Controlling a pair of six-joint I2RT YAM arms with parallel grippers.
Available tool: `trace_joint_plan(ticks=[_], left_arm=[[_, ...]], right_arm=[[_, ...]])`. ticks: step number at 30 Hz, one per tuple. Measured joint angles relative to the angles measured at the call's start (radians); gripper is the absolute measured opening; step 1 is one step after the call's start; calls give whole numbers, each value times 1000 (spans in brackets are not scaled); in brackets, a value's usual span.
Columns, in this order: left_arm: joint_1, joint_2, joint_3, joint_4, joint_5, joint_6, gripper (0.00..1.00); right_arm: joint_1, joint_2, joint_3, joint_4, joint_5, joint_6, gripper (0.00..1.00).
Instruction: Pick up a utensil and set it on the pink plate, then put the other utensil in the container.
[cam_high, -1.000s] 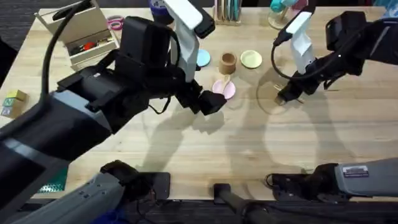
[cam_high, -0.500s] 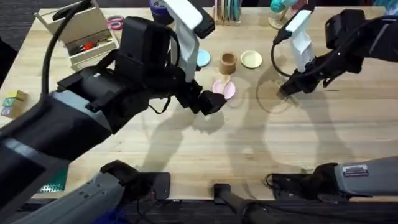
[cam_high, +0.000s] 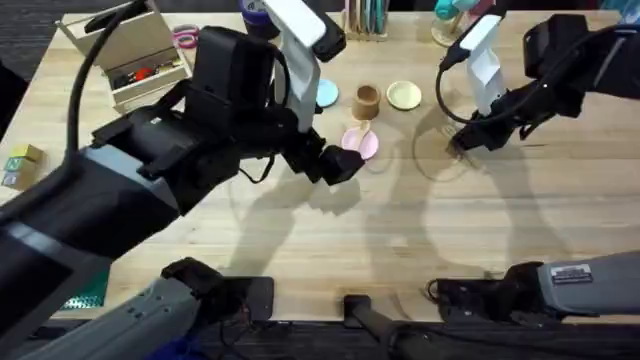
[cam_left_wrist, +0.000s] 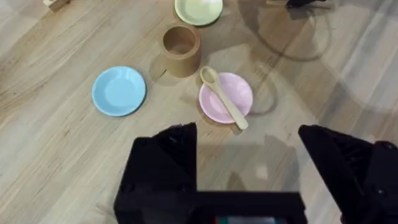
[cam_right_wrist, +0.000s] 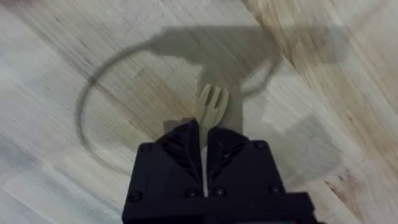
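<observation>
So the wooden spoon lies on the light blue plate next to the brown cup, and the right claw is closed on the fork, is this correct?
Not quite. The left wrist view shows the wooden spoon lying across the pink plate, not the light blue plate, which holds nothing. The rest stands: the brown cup is next to it, and the right claw is closed on the fork.
</observation>
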Motion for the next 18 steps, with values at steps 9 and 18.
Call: trace_joint_plan(ticks=[9, 18], left_arm=[[0, 0, 0, 0, 0, 0, 995], [0, 0, 0, 0, 0, 0, 995]], right_arm=[[0, 1, 13, -29, 0, 0, 31], [0, -11, 163, -111, -17, 0, 31]])
